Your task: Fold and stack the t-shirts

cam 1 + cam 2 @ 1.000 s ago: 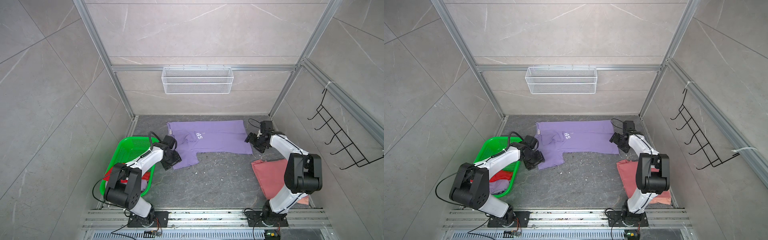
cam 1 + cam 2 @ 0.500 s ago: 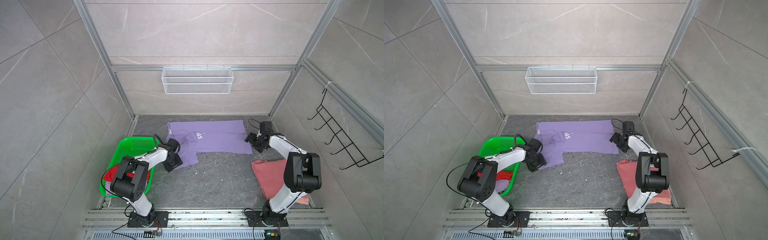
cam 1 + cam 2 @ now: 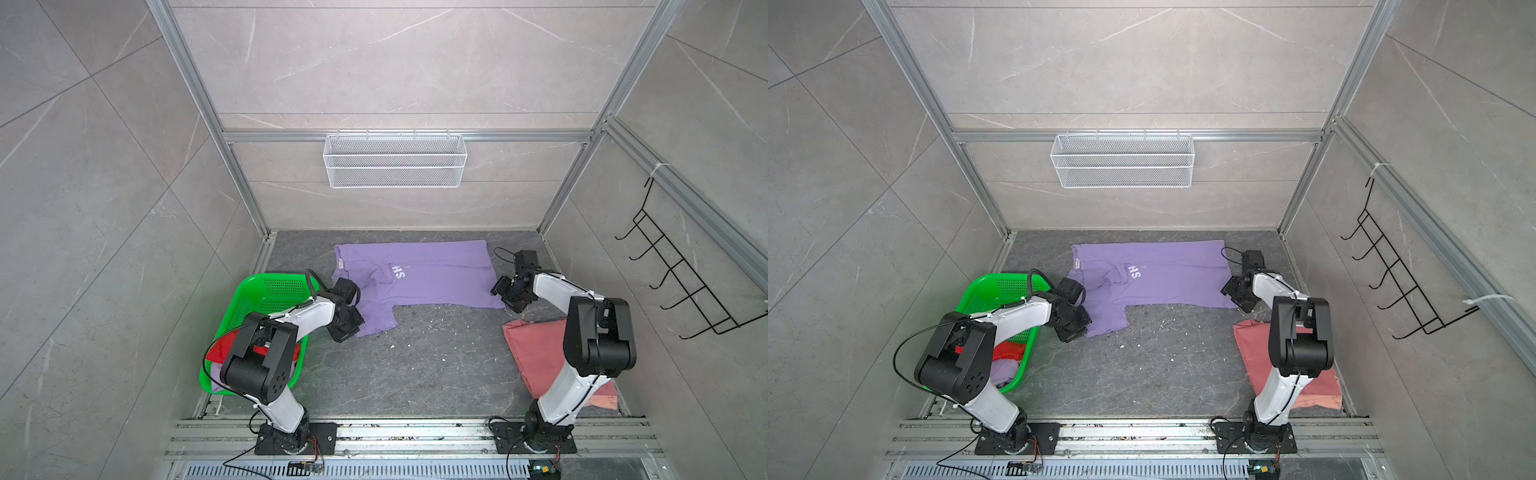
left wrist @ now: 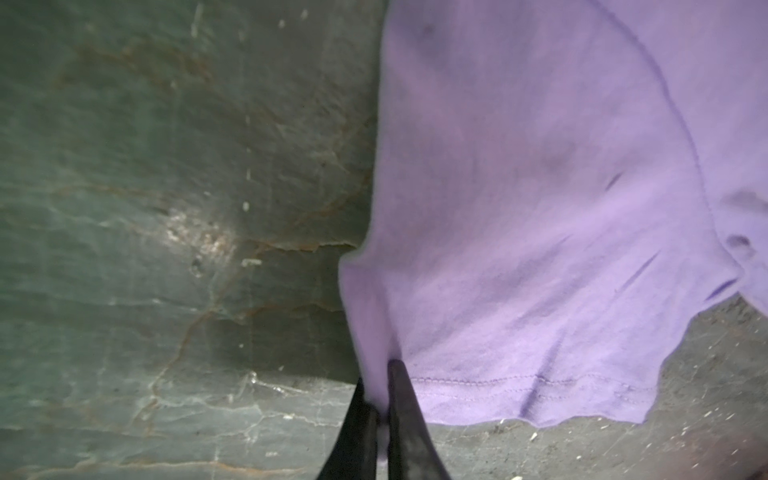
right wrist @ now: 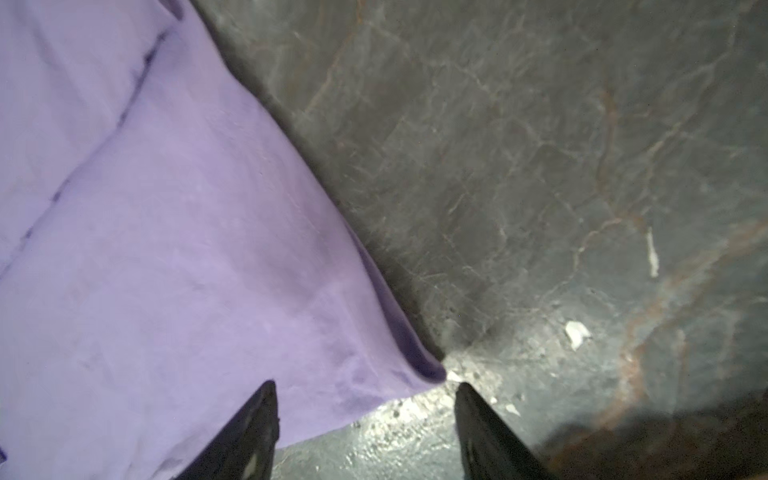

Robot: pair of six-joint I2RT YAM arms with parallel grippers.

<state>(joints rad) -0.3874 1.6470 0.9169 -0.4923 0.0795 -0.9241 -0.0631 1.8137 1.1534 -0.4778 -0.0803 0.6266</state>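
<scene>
A lavender t-shirt (image 3: 432, 278) (image 3: 1167, 278) with a white chest print lies spread at the back of the floor in both top views. My left gripper (image 3: 353, 329) (image 4: 380, 392) is shut on the hem corner of its near sleeve (image 4: 519, 249). At the shirt's right end, my right gripper (image 3: 504, 297) (image 5: 365, 399) is open, and the lavender corner (image 5: 415, 365) lies between its fingers. A folded salmon-pink t-shirt (image 3: 536, 353) lies at the right, partly under the right arm. Red (image 3: 1007, 351) and lavender (image 3: 1005, 370) t-shirts sit in the basket.
The green perforated basket (image 3: 270, 286) stands at the left, beside the left arm. A white wire basket (image 3: 395, 160) hangs on the back wall and a black hook rack (image 3: 681, 282) on the right wall. Bare grey stone floor (image 3: 415, 365) lies between the arms.
My left gripper has closed onto the sleeve's hem corner. The right gripper's jaws have narrowed somewhat around the shirt's corner. The left arm's elbow has swung toward the back.
</scene>
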